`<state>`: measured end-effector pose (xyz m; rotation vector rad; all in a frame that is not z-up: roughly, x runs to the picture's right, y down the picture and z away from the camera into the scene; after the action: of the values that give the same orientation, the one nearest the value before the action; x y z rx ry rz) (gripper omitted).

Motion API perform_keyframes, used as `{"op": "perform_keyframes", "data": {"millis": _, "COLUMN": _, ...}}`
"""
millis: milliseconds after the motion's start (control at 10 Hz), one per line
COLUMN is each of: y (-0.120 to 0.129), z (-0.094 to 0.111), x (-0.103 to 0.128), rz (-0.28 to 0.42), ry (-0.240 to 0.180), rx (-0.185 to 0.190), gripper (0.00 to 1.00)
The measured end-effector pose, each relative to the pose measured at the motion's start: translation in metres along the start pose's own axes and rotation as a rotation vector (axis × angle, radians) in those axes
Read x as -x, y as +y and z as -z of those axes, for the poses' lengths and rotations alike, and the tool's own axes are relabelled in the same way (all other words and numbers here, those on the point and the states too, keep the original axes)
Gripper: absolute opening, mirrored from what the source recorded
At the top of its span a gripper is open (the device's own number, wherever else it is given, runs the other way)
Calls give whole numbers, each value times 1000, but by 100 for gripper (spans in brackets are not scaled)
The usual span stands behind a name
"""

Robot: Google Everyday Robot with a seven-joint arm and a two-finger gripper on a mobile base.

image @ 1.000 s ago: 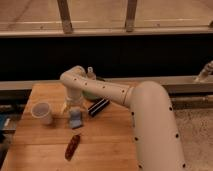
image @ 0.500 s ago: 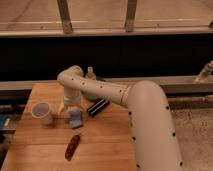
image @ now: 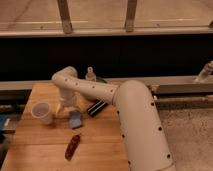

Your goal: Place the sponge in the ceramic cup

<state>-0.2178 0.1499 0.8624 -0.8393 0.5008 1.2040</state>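
The sponge [image: 76, 119] lies on the table [image: 100, 142] near the cup [image: 41, 112], outside it; the gripper [image: 66, 108] hangs between them, jaws spread.

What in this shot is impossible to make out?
Camera view:
- Gripper, low between ceramic cup and sponge: whether it touches the sponge is hidden by its own body.
- Bottle: base hidden behind the arm.
- Red-brown item: too small to identify.
- Pale object: cut off by right edge.
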Motion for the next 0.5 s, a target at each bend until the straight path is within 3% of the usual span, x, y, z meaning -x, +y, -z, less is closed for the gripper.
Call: {"op": "perform_keyframes", "data": {"millis": 500, "y": -17, "z": -10, "x": -5, "rz": -49, "ry": 14, "rx": -18, "gripper": 80}}
